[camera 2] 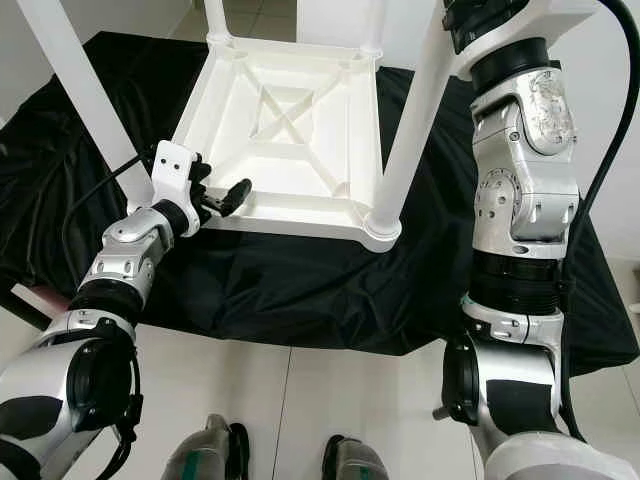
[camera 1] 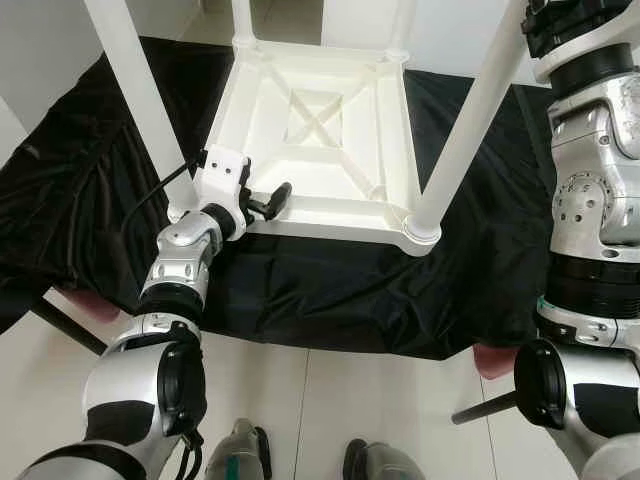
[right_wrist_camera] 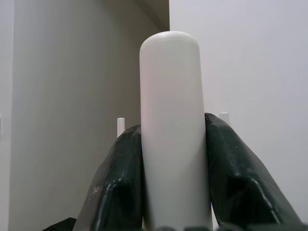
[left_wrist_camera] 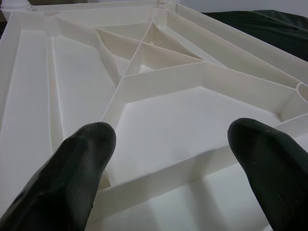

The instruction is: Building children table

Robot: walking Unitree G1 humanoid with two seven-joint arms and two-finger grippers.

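From the left eye view I see the white table (camera 1: 320, 140) lying upside down on a black cloth (camera 1: 330, 290), its ribbed underside facing up. Four legs rise from its corners and run out of frame at the top, so I cannot see their ends. My left end effector (camera 1: 268, 203) sits at the table's near edge with its fingers spread wide, holding nothing. The pale tiled floor (camera 1: 330, 400) lies on my side of the cloth, and the robot's feet are cut off at the bottom.

In the right eye view, the right arm reaches up beside the table's near right leg (camera 2: 410, 120); the hand itself is cropped away at the top. A white wall stands behind the table.

The left wrist view looks across the table's underside ribs, with both black fingertips (left_wrist_camera: 72, 178) well apart above the rim.

The right wrist view shows my right end effector (right_wrist_camera: 173, 192) clamped on the leg, its rounded tip pointing up against a bare wall.
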